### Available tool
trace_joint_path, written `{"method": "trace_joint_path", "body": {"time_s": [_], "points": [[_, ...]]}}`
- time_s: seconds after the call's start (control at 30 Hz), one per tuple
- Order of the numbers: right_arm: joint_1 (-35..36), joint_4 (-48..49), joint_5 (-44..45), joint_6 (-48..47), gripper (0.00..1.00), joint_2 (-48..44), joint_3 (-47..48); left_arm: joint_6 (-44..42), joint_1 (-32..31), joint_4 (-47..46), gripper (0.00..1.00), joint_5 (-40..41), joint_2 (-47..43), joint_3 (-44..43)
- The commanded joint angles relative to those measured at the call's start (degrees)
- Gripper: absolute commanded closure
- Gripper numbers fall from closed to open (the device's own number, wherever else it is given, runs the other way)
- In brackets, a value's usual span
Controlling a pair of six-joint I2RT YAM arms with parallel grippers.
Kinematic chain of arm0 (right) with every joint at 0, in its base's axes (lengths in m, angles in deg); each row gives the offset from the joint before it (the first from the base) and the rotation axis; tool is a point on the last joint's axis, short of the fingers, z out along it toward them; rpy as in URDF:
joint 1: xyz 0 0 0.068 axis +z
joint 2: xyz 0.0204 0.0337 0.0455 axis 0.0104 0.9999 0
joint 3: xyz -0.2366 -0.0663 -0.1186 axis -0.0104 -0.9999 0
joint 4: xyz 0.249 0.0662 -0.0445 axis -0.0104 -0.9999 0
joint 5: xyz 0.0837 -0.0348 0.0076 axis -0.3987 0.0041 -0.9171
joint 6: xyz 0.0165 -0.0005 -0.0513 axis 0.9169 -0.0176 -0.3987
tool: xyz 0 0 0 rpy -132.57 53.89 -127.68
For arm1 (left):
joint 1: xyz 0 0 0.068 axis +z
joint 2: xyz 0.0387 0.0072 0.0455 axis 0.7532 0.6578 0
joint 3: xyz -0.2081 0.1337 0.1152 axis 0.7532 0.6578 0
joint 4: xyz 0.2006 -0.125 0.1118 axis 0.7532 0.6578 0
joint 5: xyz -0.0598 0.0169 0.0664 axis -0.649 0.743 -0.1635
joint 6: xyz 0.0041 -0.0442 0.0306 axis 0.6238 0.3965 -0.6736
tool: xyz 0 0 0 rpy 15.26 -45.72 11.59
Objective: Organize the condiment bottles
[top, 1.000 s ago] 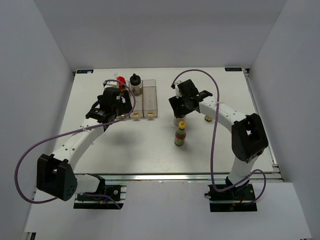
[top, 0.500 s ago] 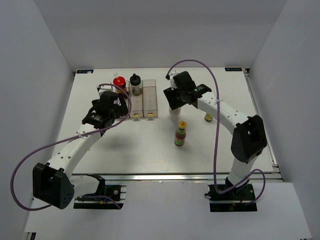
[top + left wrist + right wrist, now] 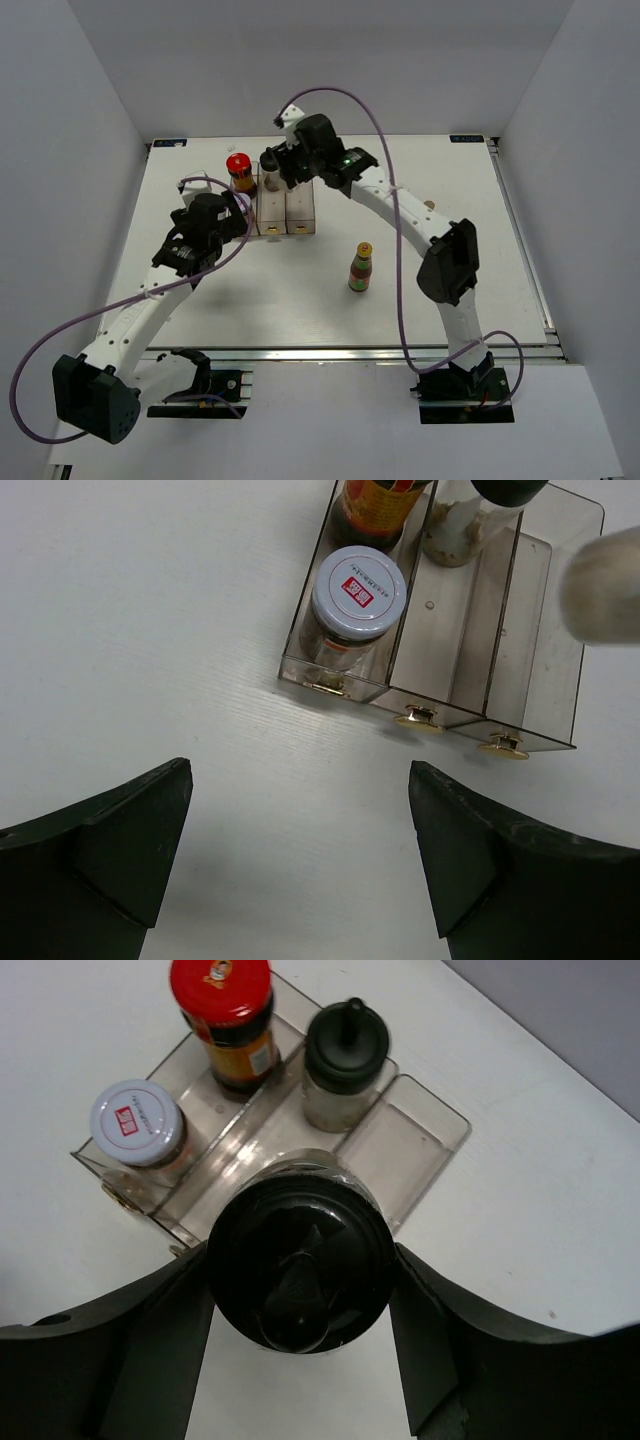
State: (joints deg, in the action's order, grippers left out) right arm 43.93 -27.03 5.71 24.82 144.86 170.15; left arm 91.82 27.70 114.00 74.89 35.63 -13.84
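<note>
Right gripper (image 3: 300,1272) is pinched onto a black-capped jar (image 3: 297,1245), one finger on each side at cap level. The jar hangs upright over the near end of the clear rack (image 3: 425,1125), about above the wall between its middle and right slots. I cannot tell which slot it lines up with.

Left gripper (image 3: 298,780) is spread and holds nothing. It hovers over bare table just in front of the rack's left slot.

Rack contents:
- Left slot: grey-lidded jar (image 3: 357,590) at the front, red-capped sauce bottle (image 3: 225,1020) behind it.
- Middle slot: second black-capped jar (image 3: 343,1060) at the back.
- Right slot: bare.

The yellow-capped bottle (image 3: 362,268) stands upright, well apart from the rack on its near-right side.

Handling, judged:
- The held jar looks rigid, with clear, smooth walls — probably slippery, and breakable if it is glass.
- It is small and likely light, so firm rather than hard pressure should do.
- A hold just under the cap lets the cap's lip stop any downward slip, and it leaves the base free to enter a slot.
- The slots look hardly wider than the jars, so a tilted jar would catch on a wall.
- The yellow-capped bottle is taller and slimmer, so it would tip easily — better held at the neck or upper body.
</note>
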Motion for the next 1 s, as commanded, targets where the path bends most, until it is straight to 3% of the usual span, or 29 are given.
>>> {"method": "trace_joint_path", "body": {"time_s": [0.0, 0.2, 0.47, 0.73, 0.97], "points": [[2.28, 4.98, -0.20, -0.30, 0.75, 3.54, 7.44, 0.71, -0.01, -0.50, 0.02, 0.09, -2.95, 1.53], [3.51, 11.49, -1.17, 1.99, 0.76, 6.54, 5.61, 0.98, -0.01, 0.02, 0.02, 1.50, -2.96, 2.06], [3.69, 12.11, 0.42, 1.20, 0.75, 11.73, 7.10, 0.80, -0.01, -0.50, 0.02, 1.15, -2.43, 2.59], [3.95, 11.23, -3.71, 1.99, 0.75, 14.46, 7.10, 0.71, -0.01, -0.94, 0.02, 0.88, -1.90, 2.77], [4.30, 9.83, -3.10, 2.26, 0.68, 15.33, 6.31, 0.63, -0.01, -1.47, 0.02, 0.27, -1.47, 2.94]]}}
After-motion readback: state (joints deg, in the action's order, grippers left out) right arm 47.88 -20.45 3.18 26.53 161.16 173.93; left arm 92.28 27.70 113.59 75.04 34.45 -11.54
